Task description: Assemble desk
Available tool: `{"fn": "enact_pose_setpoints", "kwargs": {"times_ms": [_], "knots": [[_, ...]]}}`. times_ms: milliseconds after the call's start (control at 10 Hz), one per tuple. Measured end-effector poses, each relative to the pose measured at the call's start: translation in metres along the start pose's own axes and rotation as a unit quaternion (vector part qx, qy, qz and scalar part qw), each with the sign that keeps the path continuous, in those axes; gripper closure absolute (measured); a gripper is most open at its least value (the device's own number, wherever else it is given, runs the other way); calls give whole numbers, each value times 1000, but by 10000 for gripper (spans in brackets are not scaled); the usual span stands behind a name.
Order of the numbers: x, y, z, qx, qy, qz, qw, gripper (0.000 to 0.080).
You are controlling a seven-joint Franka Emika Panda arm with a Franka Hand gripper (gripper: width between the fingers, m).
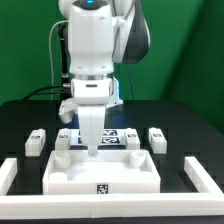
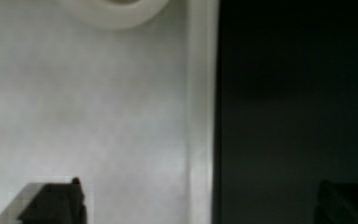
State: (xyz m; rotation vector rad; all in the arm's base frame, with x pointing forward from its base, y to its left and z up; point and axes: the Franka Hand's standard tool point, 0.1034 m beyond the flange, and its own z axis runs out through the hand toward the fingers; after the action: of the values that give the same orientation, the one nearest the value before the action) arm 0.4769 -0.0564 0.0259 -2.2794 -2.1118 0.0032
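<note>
Claw (image 1: 92, 150) spread wide, straddling the 12 o'clock rim of the tabletop (image 1: 100, 176) (lining up a grab, I'd guess), legs (image 1: 157, 137) parked just behind.

White border rails (image 1: 205, 171) at both sides of black table (image 1: 30, 112), green backdrop (image 1: 190, 50) behind

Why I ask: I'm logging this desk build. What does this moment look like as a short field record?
tabletop: white tray, flat on table, hollow side up
gripper: open, empty, low over tabletop's far rim
leg A: loose, toward exterior view's left
leg B: loose, toward exterior view's right
border rails: flanking the tabletop
</note>
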Motion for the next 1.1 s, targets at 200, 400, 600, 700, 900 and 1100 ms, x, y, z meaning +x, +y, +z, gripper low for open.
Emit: {"fn": "enact_pose_setpoints", "kwargs": {"times_ms": [200, 400, 600, 700, 900, 1100], "knots": [[7, -2, 10, 2, 3, 10, 1000, 150], [24, 6, 14, -24, 7, 27, 999, 150], [24, 7, 14, -27, 7, 31, 999, 162], [24, 7, 14, -27, 7, 31, 999, 162], [24, 7, 14, -27, 7, 31, 999, 511], [24, 7, 15, -27, 7, 31, 999, 647]]}}
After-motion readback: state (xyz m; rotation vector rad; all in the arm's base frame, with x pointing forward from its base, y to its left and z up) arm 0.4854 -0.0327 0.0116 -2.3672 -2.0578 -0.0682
